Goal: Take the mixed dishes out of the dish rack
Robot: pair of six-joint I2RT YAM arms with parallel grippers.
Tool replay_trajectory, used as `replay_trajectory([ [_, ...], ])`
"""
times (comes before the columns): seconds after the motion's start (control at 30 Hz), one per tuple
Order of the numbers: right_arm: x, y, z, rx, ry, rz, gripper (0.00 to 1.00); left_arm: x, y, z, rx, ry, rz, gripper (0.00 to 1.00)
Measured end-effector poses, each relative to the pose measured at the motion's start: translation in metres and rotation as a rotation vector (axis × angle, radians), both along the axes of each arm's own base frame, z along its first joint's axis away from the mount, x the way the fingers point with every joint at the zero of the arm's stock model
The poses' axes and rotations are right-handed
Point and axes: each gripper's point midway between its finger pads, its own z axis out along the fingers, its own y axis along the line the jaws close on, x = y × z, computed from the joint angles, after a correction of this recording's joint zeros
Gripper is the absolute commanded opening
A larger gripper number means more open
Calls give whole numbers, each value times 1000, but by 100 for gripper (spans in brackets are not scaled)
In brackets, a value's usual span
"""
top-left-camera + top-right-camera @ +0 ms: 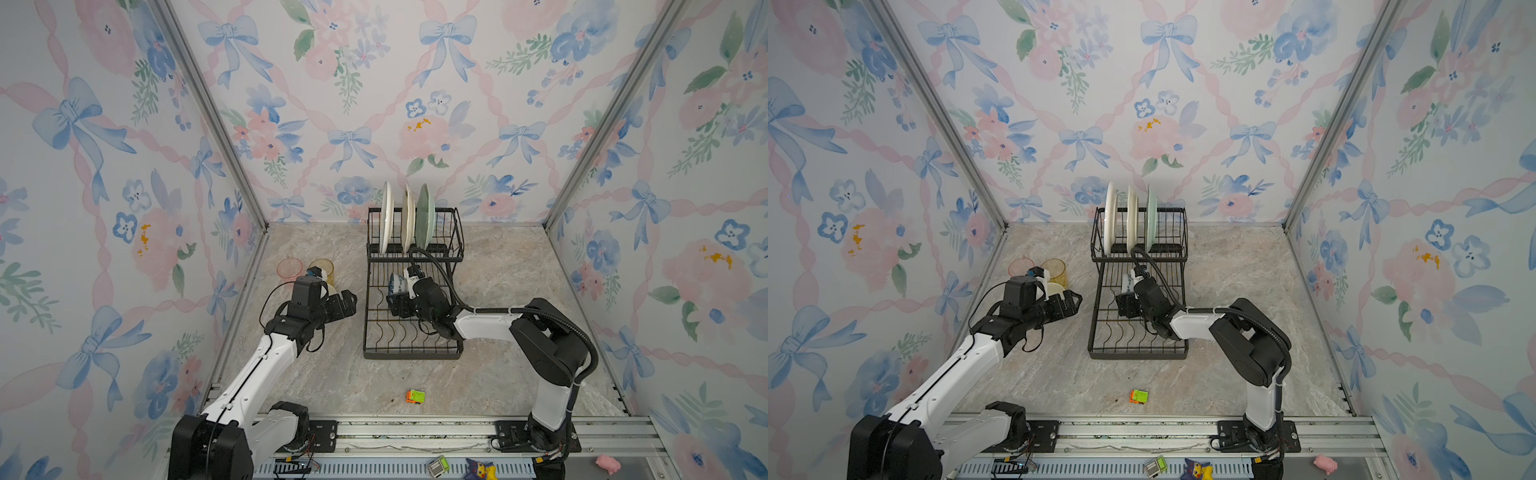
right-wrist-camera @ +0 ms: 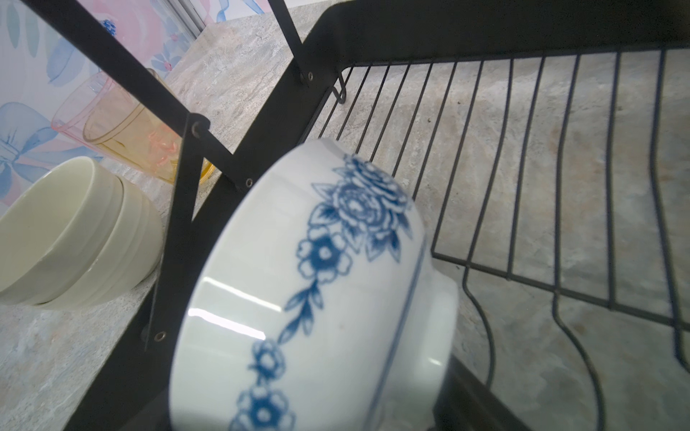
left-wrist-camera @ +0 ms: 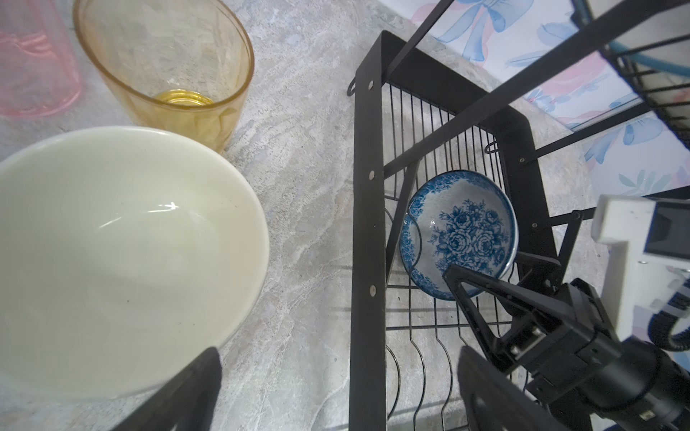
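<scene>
- In the lower tray of the dish rack point(image 1: 411, 353), the blue-patterned bowl point(image 3: 459, 231) stands on edge. The right gripper point(image 3: 489, 268) straddles its rim; I cannot tell whether the jaws pinch it.
- The right arm reaches in low from the right, elbow bent.
- The left gripper point(image 1: 349, 303) hangs spread wide, holding nothing, just beside the white bowl point(image 3: 112, 253) on the table point(image 1: 519, 311), near the amber tumbler point(image 3: 168, 71) and pink tumbler point(image 3: 33, 67).
- 3 plates point(image 1: 408, 220) stand upright in the upper basket.
- Marbled tabletop, floral wallpaper point(image 1: 374, 104) on 3 sides.

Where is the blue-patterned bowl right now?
In both top views the blue-patterned bowl stands on edge in the dish rack, lower tray, left side, at the right gripper.
</scene>
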Motion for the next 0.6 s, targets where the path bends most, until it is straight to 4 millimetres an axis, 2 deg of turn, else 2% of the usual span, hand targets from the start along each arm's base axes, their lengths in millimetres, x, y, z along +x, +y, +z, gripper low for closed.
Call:
replay_trajectory([
  [0.23,3,2,-10,-10,-9,8,86,0,0,-1,0,2,0,98],
  [0.6,8,-2,-8,-21,-65,-4,74,0,0,-1,0,2,0,98],
])
